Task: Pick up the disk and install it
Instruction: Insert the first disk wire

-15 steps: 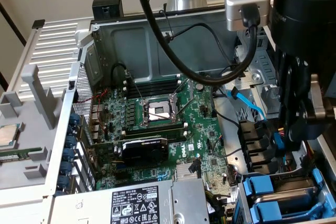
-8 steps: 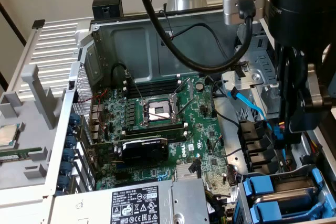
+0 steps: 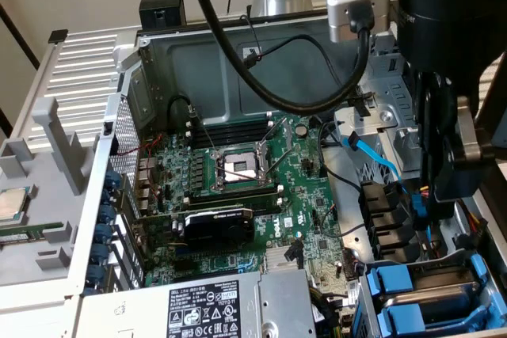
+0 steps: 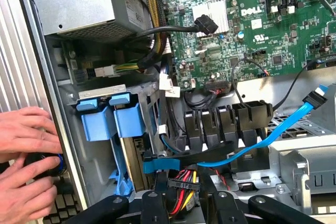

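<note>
Gripper (image 4: 186, 205) hangs near the disk (image 3: 447, 279), jaws apart and empty.
The disk sits at five o'clock of the motherboard (image 3: 238, 187) in its blue carrier (image 3: 400, 284); likely heavy, rigid, shock-sensitive, best gripped by its long metal sides.

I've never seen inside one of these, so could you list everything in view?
case: 1, grey, open
motherboard: 1, green, inside case
graphics card: 1, black, on motherboard
power supply: 1, grey, beside motherboard
carriers: 2, blue, case corner
cable: 1, blue, near carriers
chip: 1, silver, outside case, exterior view's left
arm: 1, black, over case
hands: 2, at case edge, on a black object
</note>
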